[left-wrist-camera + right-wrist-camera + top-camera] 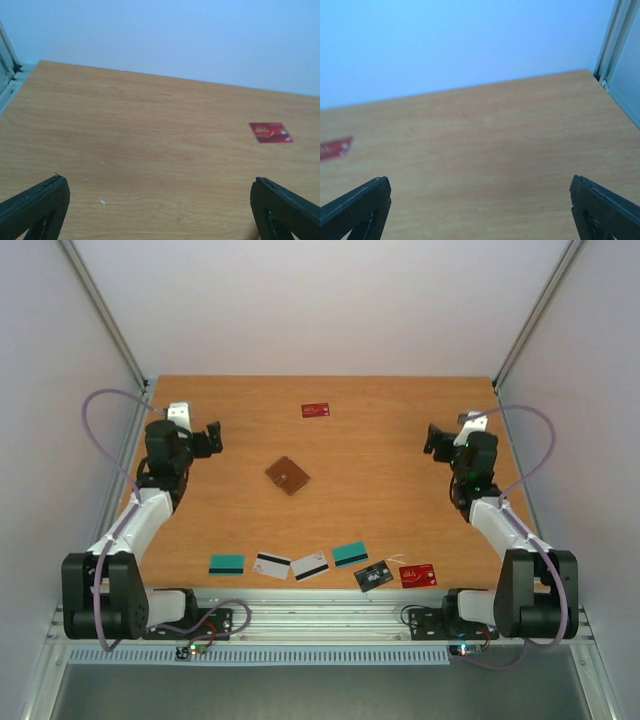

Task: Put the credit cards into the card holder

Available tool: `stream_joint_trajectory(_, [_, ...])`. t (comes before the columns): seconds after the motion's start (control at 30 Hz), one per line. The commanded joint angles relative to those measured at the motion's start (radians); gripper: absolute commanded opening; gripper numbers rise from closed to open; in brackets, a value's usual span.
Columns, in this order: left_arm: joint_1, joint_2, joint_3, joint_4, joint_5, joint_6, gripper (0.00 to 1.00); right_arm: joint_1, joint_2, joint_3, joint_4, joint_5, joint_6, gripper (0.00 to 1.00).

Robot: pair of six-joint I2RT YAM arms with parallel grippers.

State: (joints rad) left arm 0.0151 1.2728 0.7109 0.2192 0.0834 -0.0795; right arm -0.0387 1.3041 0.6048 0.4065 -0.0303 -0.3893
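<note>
The brown card holder (288,475) lies shut in the middle of the table. One red card (316,410) lies at the far middle; it shows as a red card (270,132) in the left wrist view and as a red card (335,148) at the right wrist view's left edge. Along the near edge lie a teal card (226,564), a white striped card (272,564), a second white card (310,566), another teal card (350,554), a black card (373,576) and a red card (417,575). My left gripper (214,437) is open at the far left, my right gripper (432,437) open at the far right, both empty.
White walls and metal frame posts (105,315) enclose the wooden table (380,490). The arm bases and cables (210,620) sit on the rail below the near edge.
</note>
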Motion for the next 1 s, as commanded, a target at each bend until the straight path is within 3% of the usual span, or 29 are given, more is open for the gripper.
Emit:
stream_joint_trajectory(0.0, [-0.004,-0.002,0.163,-0.357,0.059,-0.245,0.99,0.003,-0.054,0.219,-0.397,0.027,0.266,0.99])
stream_joint_trajectory(0.07, [-0.003,0.022,0.22,-0.449,0.11,-0.314,1.0,-0.009,-0.026,0.335,-0.607,-0.006,0.361,0.98])
stream_joint_trajectory(0.23, [0.0,0.116,0.337,-0.664,0.234,-0.397,0.99,-0.026,0.115,0.529,-0.805,-0.296,0.34,0.99])
stream_joint_trajectory(0.33, [-0.01,0.131,0.313,-0.692,0.287,-0.463,0.95,-0.013,0.245,0.669,-0.943,-0.425,0.3,0.96])
stream_joint_trajectory(0.43, [-0.093,0.137,0.271,-0.68,0.3,-0.524,0.92,0.033,0.353,0.775,-1.041,-0.517,0.259,0.93])
stream_joint_trajectory(0.7, [-0.217,0.321,0.242,-0.59,0.331,-0.679,0.81,0.282,0.644,1.051,-1.261,-0.492,0.151,0.87])
stream_joint_trajectory(0.97, [-0.243,0.469,0.284,-0.518,0.34,-0.708,0.68,0.415,0.89,1.283,-1.367,-0.51,0.101,0.79])
